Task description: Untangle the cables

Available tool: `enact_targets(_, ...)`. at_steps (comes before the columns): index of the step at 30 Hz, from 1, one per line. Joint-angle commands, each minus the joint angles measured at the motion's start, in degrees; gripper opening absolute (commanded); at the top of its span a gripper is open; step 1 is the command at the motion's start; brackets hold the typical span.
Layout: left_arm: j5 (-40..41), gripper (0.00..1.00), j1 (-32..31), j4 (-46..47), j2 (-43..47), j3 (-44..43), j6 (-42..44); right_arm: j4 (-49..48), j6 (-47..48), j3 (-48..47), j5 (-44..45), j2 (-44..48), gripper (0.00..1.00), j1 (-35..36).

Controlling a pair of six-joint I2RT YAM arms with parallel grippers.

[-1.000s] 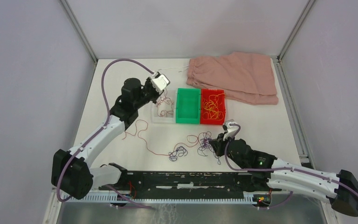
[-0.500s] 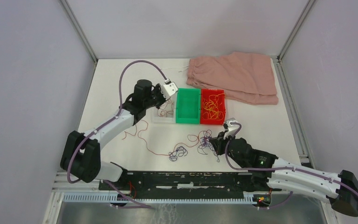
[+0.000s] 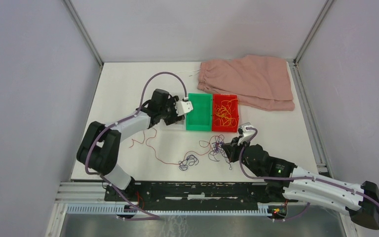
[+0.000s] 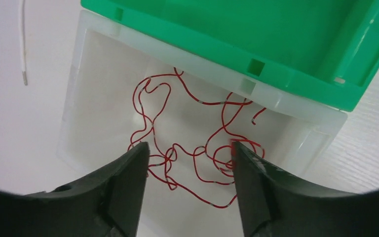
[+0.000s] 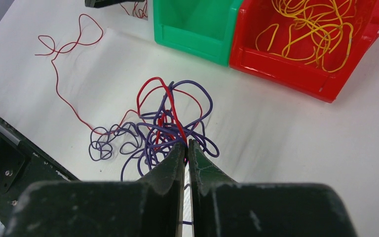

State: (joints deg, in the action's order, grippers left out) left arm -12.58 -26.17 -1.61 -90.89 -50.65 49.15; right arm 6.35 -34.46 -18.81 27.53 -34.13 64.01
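Observation:
My left gripper (image 4: 188,145) hangs open over a clear bin (image 4: 296,128), and loose red cables (image 4: 150,86) lie on the bin floor between and beyond its fingers. From above, the left gripper (image 3: 176,116) covers most of that bin. My right gripper (image 5: 187,143) is shut on a tangled clump of purple and red cables (image 5: 158,128) held above the white table. In the top view that clump (image 3: 217,148) sits left of the right gripper (image 3: 229,150). A long red strand (image 3: 150,143) and a small purple knot (image 3: 188,162) trail left. Yellow cables (image 5: 306,24) fill the red bin (image 5: 286,69).
A green bin (image 3: 199,127) stands between the clear bin and the red bin (image 3: 225,130). A pink cloth (image 3: 249,79) lies at the back right, its white drawstring (image 4: 23,39) near the clear bin. The black rail (image 3: 197,190) runs along the near edge.
My left arm moved down over the clear bin, and its jaws went from shut to open. The right gripper stayed shut on the clump, barely shifting.

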Motion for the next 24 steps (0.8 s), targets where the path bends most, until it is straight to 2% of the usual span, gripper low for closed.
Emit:
enact_targets(1, -5.1, 0.77, 1.1, -8.3, 1.1, -7.0, 2.7, -0.7, 0.5, -3.7, 1.0, 0.0, 0.08, 0.2)
enact_targets(6, -15.3, 1.0, 2.2, -22.6, 8.4, -10.6, 5.9, -0.1, 2.1, -6.0, -1.1, -2.0, 0.08, 0.2)
enact_targets(11, -24.3, 1.0, 2.1, -37.6, 15.5, -14.3, 14.3, 0.3, 4.0, -9.0, -3.9, -4.1, 0.08, 0.2)
enact_targets(14, -31.6, 0.99, 1.7, -39.9, 18.4, -15.0, 10.4, 0.1, 4.7, -11.0, -5.8, -5.2, 0.08, 0.2)
enact_targets(16, -34.0, 0.99, -1.2, -40.1, 20.6, -13.7, 7.7, -0.2, 5.1, -12.1, -7.1, -6.0, 0.08, 0.2)
enact_targets(18, -33.3, 1.0, -7.3, -38.3, 22.9, -10.9, 4.6, -0.5, 5.8, -13.4, -8.5, -7.0, 0.08, 0.2)
enact_targets(20, -32.2, 0.99, -11.8, -32.5, 24.2, -7.1, -0.2, -0.1, 6.4, -14.9, -10.1, -8.2, 0.08, 0.2)
enact_targets(24, -31.5, 0.95, -16.6, -27.7, 22.4, -3.0, -5.0, 0.8, 7.4, -17.1, -11.6, -9.4, 0.08, 0.2)
